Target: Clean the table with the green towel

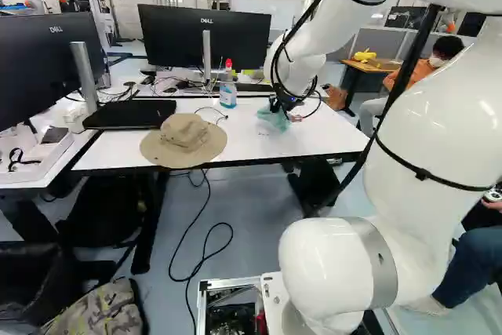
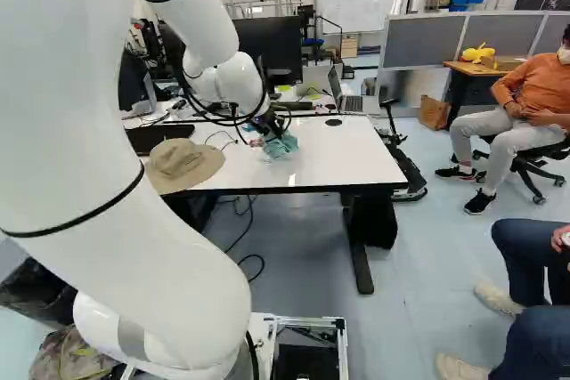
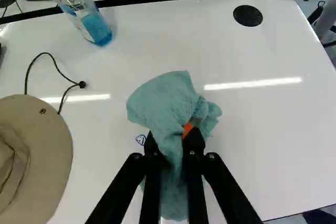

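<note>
The tabletop (image 3: 273, 135) is open right of the end effector (image 2: 269, 125), while the hat (image 3: 44, 145) and bottle (image 3: 84, 11) obstruct its left.

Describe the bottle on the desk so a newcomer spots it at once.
Start at the white desk with the large black monitor at its back. Just in front of that monitor, beyond the tan hat, stands a clear bottle. Its red top and blue liquid set it apart from the hat and the green towel.
</note>
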Available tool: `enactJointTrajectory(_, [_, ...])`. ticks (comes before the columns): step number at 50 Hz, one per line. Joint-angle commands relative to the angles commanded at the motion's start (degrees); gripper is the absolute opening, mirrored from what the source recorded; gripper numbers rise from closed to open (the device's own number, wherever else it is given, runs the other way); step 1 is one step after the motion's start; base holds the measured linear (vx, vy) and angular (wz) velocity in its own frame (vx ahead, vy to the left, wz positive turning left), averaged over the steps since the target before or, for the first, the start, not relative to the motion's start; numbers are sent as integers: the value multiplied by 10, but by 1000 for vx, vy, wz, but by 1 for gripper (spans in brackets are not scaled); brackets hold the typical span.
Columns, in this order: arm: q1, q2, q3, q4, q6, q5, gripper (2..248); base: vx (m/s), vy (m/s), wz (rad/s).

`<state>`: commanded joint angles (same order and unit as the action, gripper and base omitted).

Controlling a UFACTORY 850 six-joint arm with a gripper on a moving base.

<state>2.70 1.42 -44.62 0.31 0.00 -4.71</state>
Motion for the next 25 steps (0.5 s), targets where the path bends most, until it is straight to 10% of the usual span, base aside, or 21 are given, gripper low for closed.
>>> enactJointTrajectory(25, [-27,22,16,0,0,19,49,0,0,0])
